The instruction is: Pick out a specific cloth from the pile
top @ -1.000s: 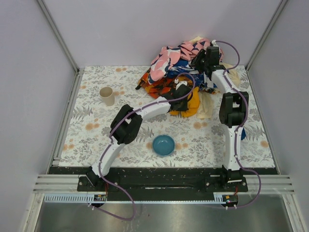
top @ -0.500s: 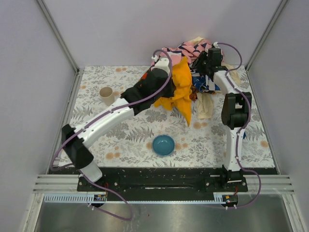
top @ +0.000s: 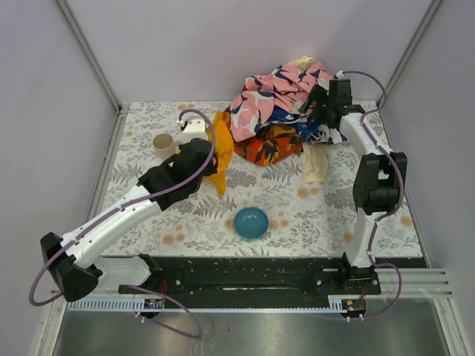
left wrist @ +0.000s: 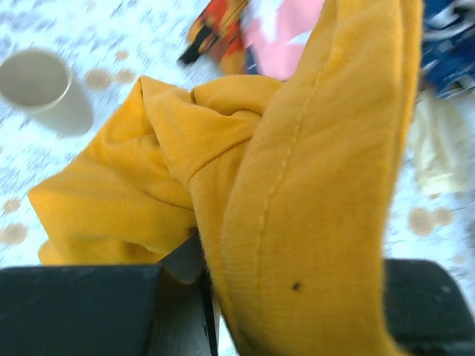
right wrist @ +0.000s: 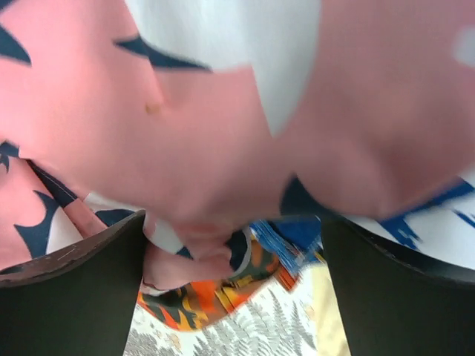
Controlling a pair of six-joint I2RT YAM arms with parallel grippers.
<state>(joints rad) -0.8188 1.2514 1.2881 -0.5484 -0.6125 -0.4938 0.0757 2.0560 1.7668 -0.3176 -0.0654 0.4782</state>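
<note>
One mustard-yellow cloth (top: 220,152), one pile (top: 278,111), one blue bowl (top: 251,222), one beige cup (top: 164,143), and one cream cloth (top: 315,163) sticking out from under the near-right side of the pile. With a small dark-blue cloth hidden under my right arm, that's the full count on the floral table (top: 148,215), plus my two arms.

My left gripper (top: 199,159) is clamped tight on the yellow cloth. From the left wrist camera the left gripper (left wrist: 223,304) has thick folds of cloth (left wrist: 297,185) bunched between the fingers and spilling over them. The cloth sits just left of the pile, between it and the cup. From overhead its long axis runs far to near: broad part at the far end, narrowing to a tip that points near, roughly toward the bowl.

My right gripper (top: 318,100) is up at the far-right side of the pile with the jaws spread wide. Wrist view shows the right gripper (right wrist: 234,245) with pink floral fabric (right wrist: 223,111) filling the frame and sagging between the fingers, not pinched. Orange-red print (right wrist: 200,297) peeks out underneath.
</note>
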